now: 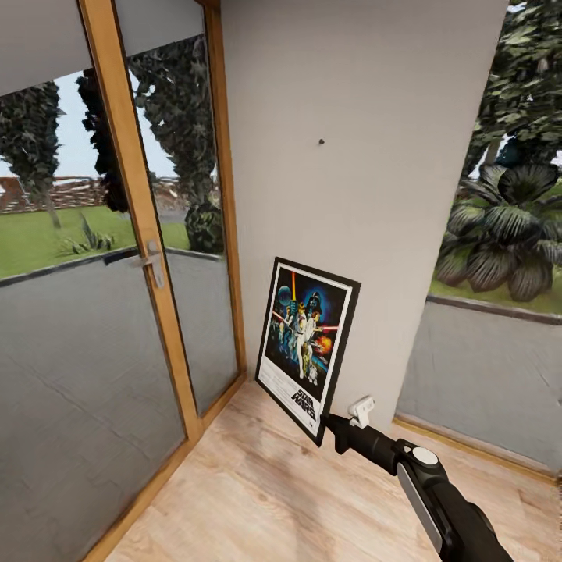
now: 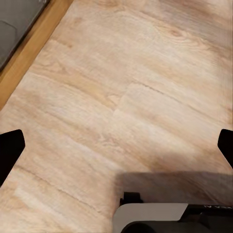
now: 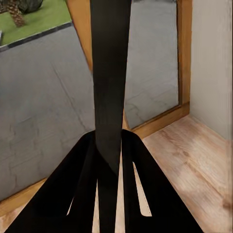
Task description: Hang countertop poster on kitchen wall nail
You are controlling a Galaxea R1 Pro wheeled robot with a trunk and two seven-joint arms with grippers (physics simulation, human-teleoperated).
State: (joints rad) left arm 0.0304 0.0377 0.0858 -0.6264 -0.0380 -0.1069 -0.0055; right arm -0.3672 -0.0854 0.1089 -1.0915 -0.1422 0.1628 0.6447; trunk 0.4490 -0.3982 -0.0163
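The poster hangs upright but tilted in the air, well short of the light grey wall and well above the floor. My right gripper is shut on its lower right corner. In the right wrist view the poster stands edge-on as a dark strip between the black fingers. A wall nail shows as a dark dot well above the poster's top edge. My left gripper is open over the wooden floor, with nothing between its fingertips. The kitchen countertop is out of view.
A glass door in a wooden frame with a metal handle stands to the left of the wall. A large window lies to its right. Wooden floor runs beneath. Part of my base is below the left gripper.
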